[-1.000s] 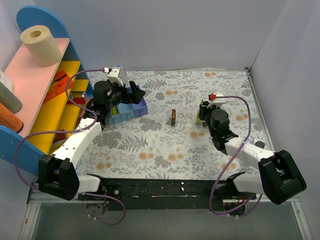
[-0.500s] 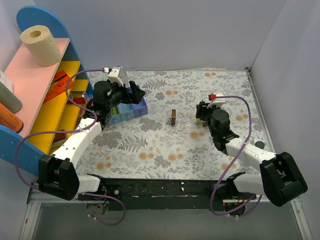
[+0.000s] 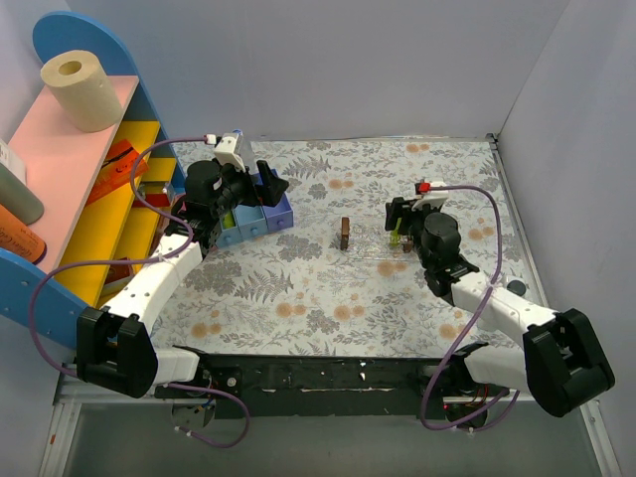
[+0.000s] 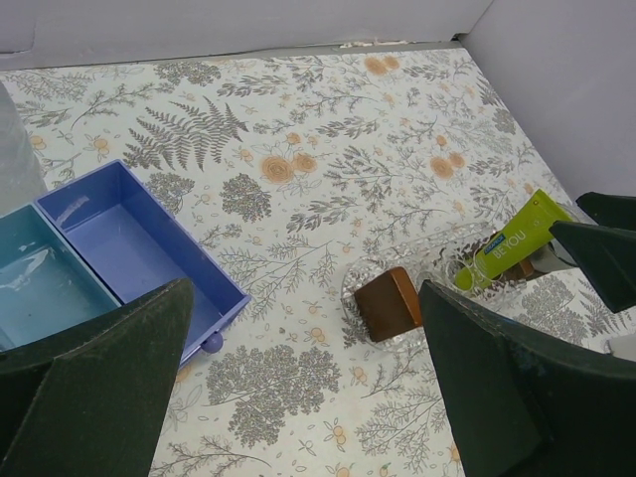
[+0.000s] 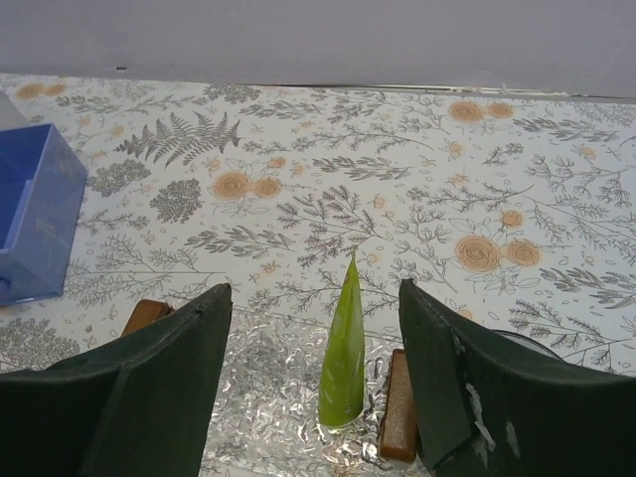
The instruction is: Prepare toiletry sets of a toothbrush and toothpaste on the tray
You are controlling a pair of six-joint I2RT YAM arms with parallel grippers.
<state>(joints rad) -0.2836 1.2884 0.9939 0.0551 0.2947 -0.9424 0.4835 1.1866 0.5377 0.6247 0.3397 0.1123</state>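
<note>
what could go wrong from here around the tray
1. The right claw is open with a finger either side of the toothpaste; a crooked retreat may knock the tube off the tray.
2. A brown block sits right beside the tube, so the next item may have little room.
3. The tray is clear and faint, so its edge is easy to misjudge.

The toothpaste carries dark blue lettering along its side reading roughly "BEYOU".
</note>
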